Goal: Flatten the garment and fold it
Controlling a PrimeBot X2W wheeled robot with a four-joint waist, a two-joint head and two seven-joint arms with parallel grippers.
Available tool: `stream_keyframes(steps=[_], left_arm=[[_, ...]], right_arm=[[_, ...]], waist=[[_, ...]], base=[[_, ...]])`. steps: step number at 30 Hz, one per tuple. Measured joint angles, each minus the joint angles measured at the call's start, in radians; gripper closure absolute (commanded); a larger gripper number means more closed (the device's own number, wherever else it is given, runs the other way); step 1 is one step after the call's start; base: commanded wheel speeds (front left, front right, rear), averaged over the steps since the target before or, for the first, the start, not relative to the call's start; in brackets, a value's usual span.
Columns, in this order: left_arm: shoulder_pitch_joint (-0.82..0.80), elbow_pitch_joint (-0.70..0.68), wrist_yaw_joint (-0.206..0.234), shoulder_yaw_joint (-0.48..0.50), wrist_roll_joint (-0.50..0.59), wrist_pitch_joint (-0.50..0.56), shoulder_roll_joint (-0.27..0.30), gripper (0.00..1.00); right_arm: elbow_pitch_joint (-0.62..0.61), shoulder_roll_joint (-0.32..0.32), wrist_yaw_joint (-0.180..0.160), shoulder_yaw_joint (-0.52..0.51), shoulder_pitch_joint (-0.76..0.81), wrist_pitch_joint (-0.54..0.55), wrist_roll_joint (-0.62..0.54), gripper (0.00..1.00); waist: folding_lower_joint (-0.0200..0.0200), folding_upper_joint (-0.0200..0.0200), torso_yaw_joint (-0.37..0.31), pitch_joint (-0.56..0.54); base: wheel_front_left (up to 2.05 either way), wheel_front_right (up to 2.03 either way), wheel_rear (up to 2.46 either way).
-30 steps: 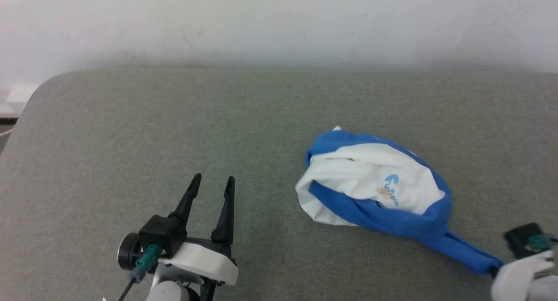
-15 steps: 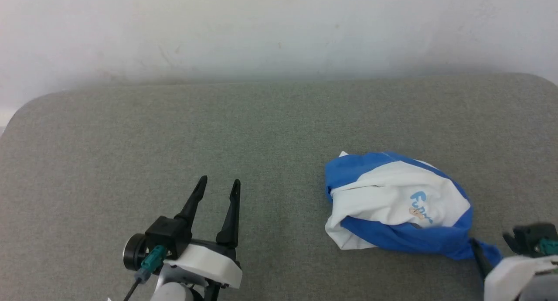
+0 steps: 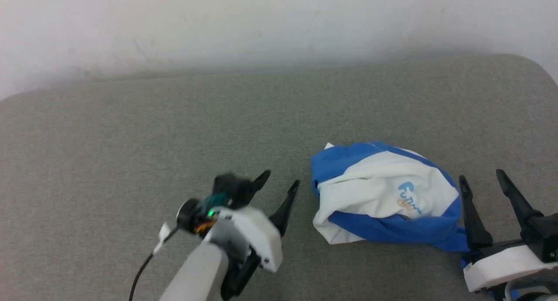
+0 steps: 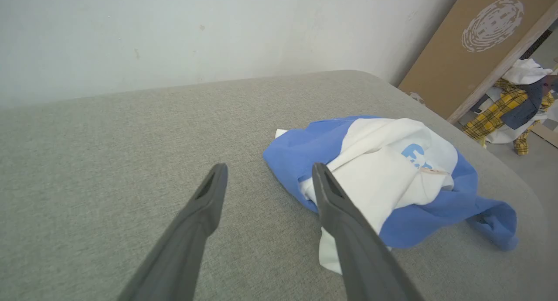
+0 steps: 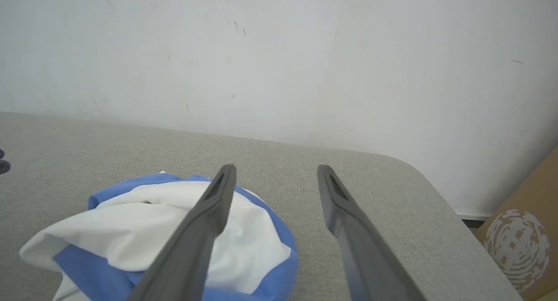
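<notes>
The tabletop (image 3: 130, 139) is covered in grey woven fabric, has rounded corners and stands against a plain off-white wall (image 3: 261, 26) with faint scuff marks. Left of centre, the left pincer (image 3: 281, 179) hangs over the fabric with its two dark fingers spread wide and nothing between them. Its tips point toward the garment (image 3: 383, 196) and stand just beside its left edge, apart from it. The garment lies bunched in a rounded heap on the right half of the tabletop, white cloth wrapped in blue, with a small blue print facing up. The right pincer (image 3: 480, 176) stands at the heap's right edge, fingers wide and gripping nothing. Its inner finger lies along the blue cloth; contact cannot be confirmed. Past the tabletop's right corner, the left wrist view shows a brown cardboard panel (image 4: 475, 39) and a pile of clothes (image 4: 514, 96) on the floor (image 4: 540, 161).
</notes>
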Motion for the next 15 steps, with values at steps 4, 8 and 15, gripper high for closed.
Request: stream_keyframes(steps=[4, 8, 15], left_arm=[[-0.141, 0.034, -0.004, -0.069, -0.035, 0.205, 0.0, 0.0], [-0.26, 0.086, -0.005, -0.132, -0.063, 0.382, -0.002, 0.0], [-0.406, 0.213, -0.004, -0.17, -0.085, 0.517, -0.002, 0.0]], right_arm=[[0.001, 0.025, 0.0, -0.011, -0.004, -0.033, -0.034, 0.0], [0.004, 0.043, 0.0, -0.008, -0.016, -0.052, -0.057, 0.0], [0.029, 0.067, 0.0, 0.014, -0.05, -0.08, -0.065, 0.0]], waist=[[0.0001, 0.0, -0.015, 0.039], [0.0001, 0.0, -0.034, 0.081], [0.0002, 0.0, -0.081, 0.15]], base=[[0.0, 0.0, 0.0], [0.0, 0.0, 0.0], [0.0, 0.0, 0.0]])
